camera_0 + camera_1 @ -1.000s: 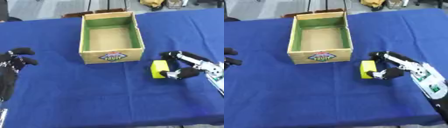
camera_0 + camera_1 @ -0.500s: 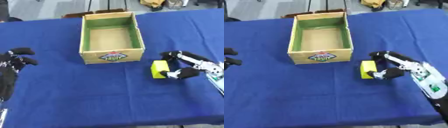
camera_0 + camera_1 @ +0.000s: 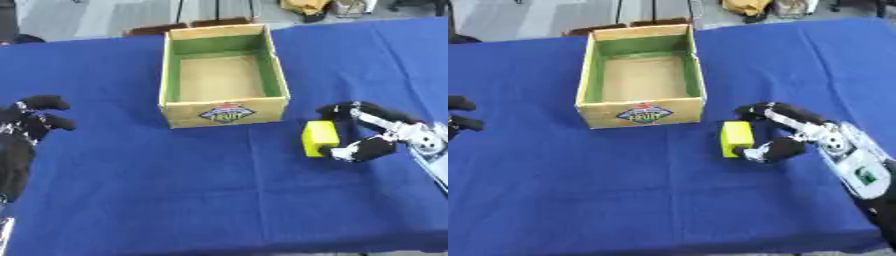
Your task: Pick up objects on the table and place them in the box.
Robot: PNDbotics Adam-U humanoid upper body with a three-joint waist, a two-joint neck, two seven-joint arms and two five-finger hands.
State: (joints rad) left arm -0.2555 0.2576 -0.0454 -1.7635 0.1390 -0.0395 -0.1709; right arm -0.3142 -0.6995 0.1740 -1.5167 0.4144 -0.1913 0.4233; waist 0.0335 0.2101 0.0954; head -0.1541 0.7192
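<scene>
Right hand is open beside the yellow block on the surface; looks light and rigid, probably best pinched across flat sides.

Blue cloth covers the tabletop edge to edge, grey floor beyond its far edge, dark thin stand legs rising there, a yellow-tan bag-like thing near the top, something dark at far left.
</scene>
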